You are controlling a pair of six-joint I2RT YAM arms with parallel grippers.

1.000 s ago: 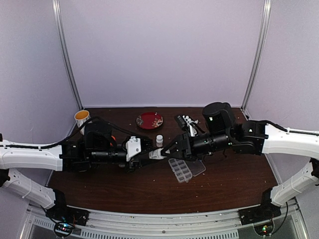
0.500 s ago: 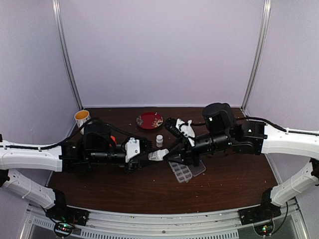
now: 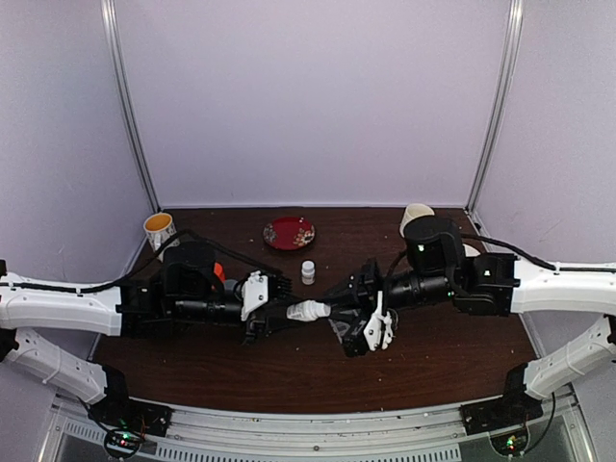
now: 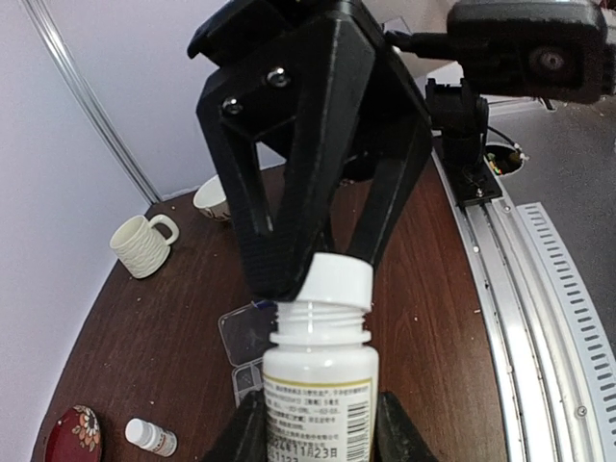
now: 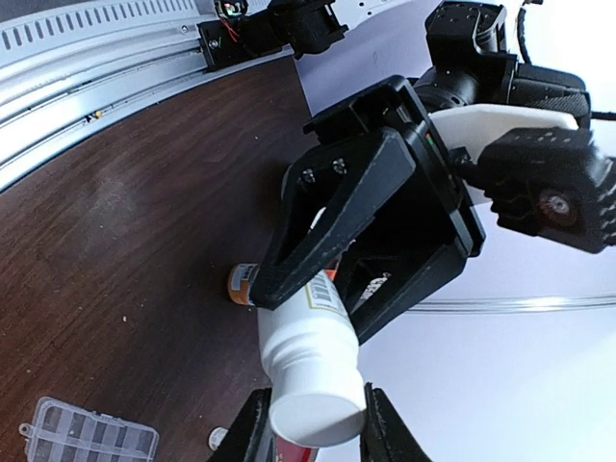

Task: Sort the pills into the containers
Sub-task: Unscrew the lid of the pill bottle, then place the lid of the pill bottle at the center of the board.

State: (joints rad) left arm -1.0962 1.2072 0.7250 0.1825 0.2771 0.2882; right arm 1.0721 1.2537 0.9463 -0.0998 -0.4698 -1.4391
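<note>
Left wrist view: the left pincer pinches the white bottle, its long axis pointing straight at the right pincer, which clamps the cap. No pills show; the organizer box lies on the table beneath the neck, right arm nearer.

- The table is dark brown wood with streaks.
- The plate at the top middle is red with pale flowers.
- The big bottle is white, and its label has tiny black writing.
- Its cap is white too.
- The cup at the left is yellow and white.
- The mug is cream.
- The pill box near the middle is see-through.
- The walls are pale purple.
</note>
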